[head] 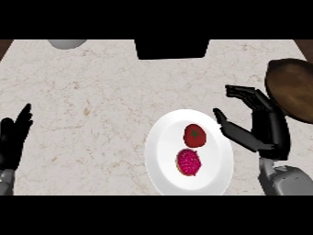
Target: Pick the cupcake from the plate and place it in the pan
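A white plate (164, 156) lies on the counter right of centre. On it sit a cupcake with pink frosting (188, 161) at the near side and a red tomato (194, 135) just beyond it. The brown pan (298, 90) rests at the right edge of the counter. My right hand (259, 126) is open beside the plate's right rim, thumb toward the plate, fingers pointing away, between plate and pan; it touches nothing. My left hand (9, 144) rests open at the left edge, fingers up.
A black box-shaped object (171, 48) stands at the counter's far edge, centre. A grey rounded object (67, 43) sits at the far left. The marble counter top stretches between the left hand and the plate.
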Action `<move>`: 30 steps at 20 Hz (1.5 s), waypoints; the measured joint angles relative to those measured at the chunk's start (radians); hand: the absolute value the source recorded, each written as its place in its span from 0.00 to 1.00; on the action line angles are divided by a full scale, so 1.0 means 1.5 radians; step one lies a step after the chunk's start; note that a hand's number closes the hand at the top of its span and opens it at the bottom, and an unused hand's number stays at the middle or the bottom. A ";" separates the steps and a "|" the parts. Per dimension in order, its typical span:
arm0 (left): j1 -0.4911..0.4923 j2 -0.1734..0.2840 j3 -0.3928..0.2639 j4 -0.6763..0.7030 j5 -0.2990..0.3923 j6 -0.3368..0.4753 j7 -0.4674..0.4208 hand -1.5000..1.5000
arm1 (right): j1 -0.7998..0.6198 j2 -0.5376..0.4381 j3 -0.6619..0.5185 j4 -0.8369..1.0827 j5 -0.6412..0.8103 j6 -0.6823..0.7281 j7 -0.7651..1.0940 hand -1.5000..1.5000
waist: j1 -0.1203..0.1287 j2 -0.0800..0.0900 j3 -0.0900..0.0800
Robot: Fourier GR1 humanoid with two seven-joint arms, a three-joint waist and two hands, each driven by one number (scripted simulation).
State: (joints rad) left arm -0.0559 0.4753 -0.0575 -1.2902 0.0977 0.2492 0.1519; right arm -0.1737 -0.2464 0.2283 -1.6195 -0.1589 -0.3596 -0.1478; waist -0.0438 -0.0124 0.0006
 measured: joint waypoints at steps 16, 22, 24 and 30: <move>-0.041 0.014 0.018 -0.006 -0.007 -0.029 0.050 0.50 | 0.159 -0.182 0.136 -0.305 0.322 0.011 0.309 0.00 | 0.024 0.006 -0.005; -0.055 0.008 0.013 0.001 -0.013 -0.032 0.053 0.50 | 0.063 -0.254 0.179 -0.343 0.380 0.168 0.550 0.00 | 0.038 0.008 -0.006; -0.052 0.002 0.008 -0.001 -0.018 -0.029 0.051 0.50 | 0.024 -0.255 0.205 -0.346 0.394 0.221 0.629 0.00 | 0.043 0.008 -0.005; -0.058 0.000 0.010 0.002 -0.020 -0.038 0.053 0.50 | -0.108 -0.193 0.274 -0.312 0.384 0.352 0.795 0.00 | 0.046 0.009 -0.004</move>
State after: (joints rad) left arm -0.1434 0.4749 -0.0429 -1.2871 0.0681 0.1916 0.2318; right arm -0.3359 -0.5356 0.6397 -2.0878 0.4167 0.1689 1.0450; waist 0.0249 0.0004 -0.0048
